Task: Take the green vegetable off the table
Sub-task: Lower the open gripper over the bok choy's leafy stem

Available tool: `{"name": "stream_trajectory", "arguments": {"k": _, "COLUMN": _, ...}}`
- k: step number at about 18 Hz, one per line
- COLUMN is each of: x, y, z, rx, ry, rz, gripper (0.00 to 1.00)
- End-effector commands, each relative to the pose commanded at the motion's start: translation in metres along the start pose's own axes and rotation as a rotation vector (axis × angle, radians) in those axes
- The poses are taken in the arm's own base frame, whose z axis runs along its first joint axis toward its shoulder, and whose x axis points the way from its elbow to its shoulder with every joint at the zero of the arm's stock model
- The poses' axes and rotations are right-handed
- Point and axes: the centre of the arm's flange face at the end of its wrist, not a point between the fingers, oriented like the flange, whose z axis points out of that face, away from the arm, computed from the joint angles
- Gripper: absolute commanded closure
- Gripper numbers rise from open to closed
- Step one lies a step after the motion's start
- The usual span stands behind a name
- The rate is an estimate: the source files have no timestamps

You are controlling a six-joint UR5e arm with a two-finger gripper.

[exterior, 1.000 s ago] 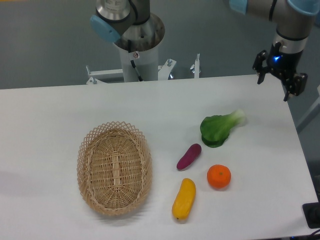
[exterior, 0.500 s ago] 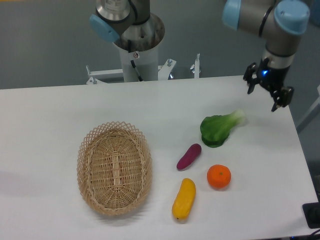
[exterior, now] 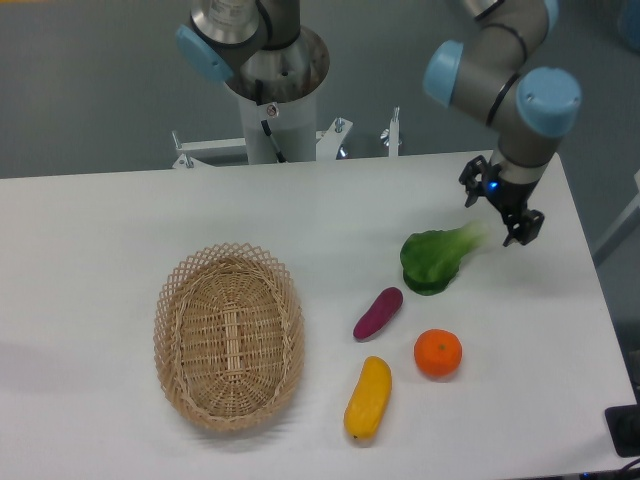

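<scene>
While the green vegetable (exterior: 440, 258) lies on the table (exterior: 120, 220) toward its right edge, we see the gripper (exterior: 498, 214) hanging just above its pale stem end, fingers spread and holding nothing. An orange (exterior: 438, 353) sits nearer the front edge.

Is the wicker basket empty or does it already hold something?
Empty. The wicker basket shows only its bare woven bottom; the green vegetable, eggplant, orange and yellow fruit all lie outside it on the table.
</scene>
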Motion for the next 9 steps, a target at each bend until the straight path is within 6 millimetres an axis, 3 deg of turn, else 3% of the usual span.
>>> {"name": "stream_trajectory", "arguments": {"k": 9, "x": 0.014, "y": -0.006, "z": 0.026, "rx": -0.008, "ry": -0.014, "rz": 0.010, "gripper": 0.00}}
